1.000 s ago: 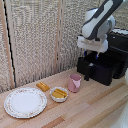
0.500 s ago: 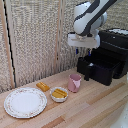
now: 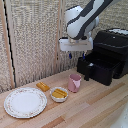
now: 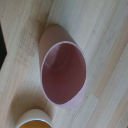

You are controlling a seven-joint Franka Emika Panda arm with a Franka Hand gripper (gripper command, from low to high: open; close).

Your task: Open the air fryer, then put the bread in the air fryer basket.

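Note:
In the exterior view the black air fryer (image 3: 114,44) stands at the right, its basket (image 3: 100,69) pulled out with the handle (image 3: 81,64) sticking forward. My gripper (image 3: 75,54) hangs in the air to the exterior view's left of the basket, above the pink cup (image 3: 75,82). Its short fingers look apart and hold nothing. The golden-brown bread (image 3: 42,86) lies on the wooden table further left, well below the gripper. The wrist view looks straight down into the pink cup (image 4: 62,72), and no fingers show there.
A small white bowl (image 3: 59,94) with a yellow food piece sits between the bread and the cup; its rim (image 4: 32,119) shows in the wrist view. A large patterned plate (image 3: 25,102) lies at the front left. A reed screen (image 3: 35,35) backs the table.
The gripper has moved away from the air fryer drawer toward the exterior view's left and now hangs over the pink cup. The basket stays pulled out.

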